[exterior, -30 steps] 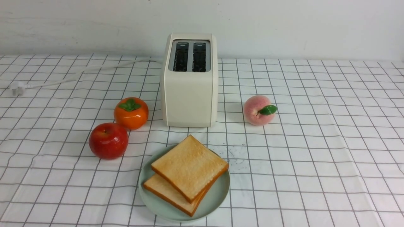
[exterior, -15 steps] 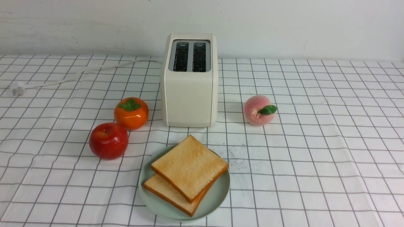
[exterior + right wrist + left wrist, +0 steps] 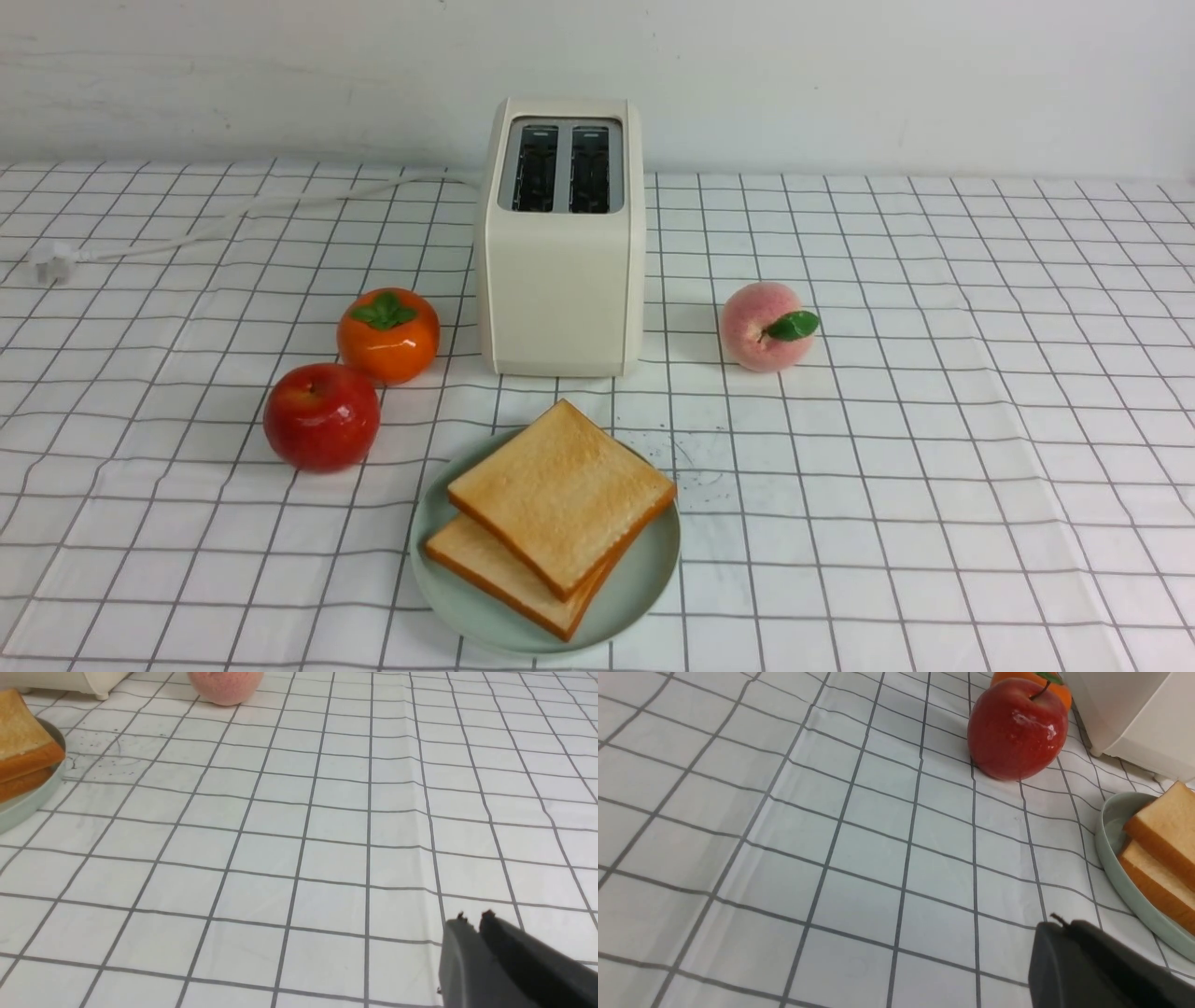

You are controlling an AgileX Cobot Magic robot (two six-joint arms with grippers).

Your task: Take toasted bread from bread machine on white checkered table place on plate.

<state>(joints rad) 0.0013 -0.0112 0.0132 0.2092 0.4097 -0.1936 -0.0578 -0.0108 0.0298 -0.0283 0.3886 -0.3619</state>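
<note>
Count on the tabletop (image 3: 934,420), white cloth with dark grid: one toaster, one plate, two toast slices, three fruits, one cord with plug.

Toaster (image 3: 560,280): stands upright at centre back. Two top slots, both empty. White cord (image 3: 233,215) runs off its left side to a plug (image 3: 51,261) lying on the cloth.

Plate (image 3: 644,579): pale green, round, in front of the toaster, apart from it. Toast (image 3: 560,490): two slices stacked flat on the plate, upper one lying askew over the lower, lower one showing at the near left edge.

Fruit: one red apple (image 3: 321,416) and one orange fruit with green leaves (image 3: 387,334), just beside each other, left of the toaster. One peach (image 3: 761,327) with a green leaf, right of the toaster.

Left end effector (image 3: 1057,926): dark tips together, fully closed, empty, above bare cloth near the plate's left rim.

Right end effector (image 3: 474,918): tips nearly meeting with a thin slit between, holding nothing, above bare cloth well right of the plate.
</note>
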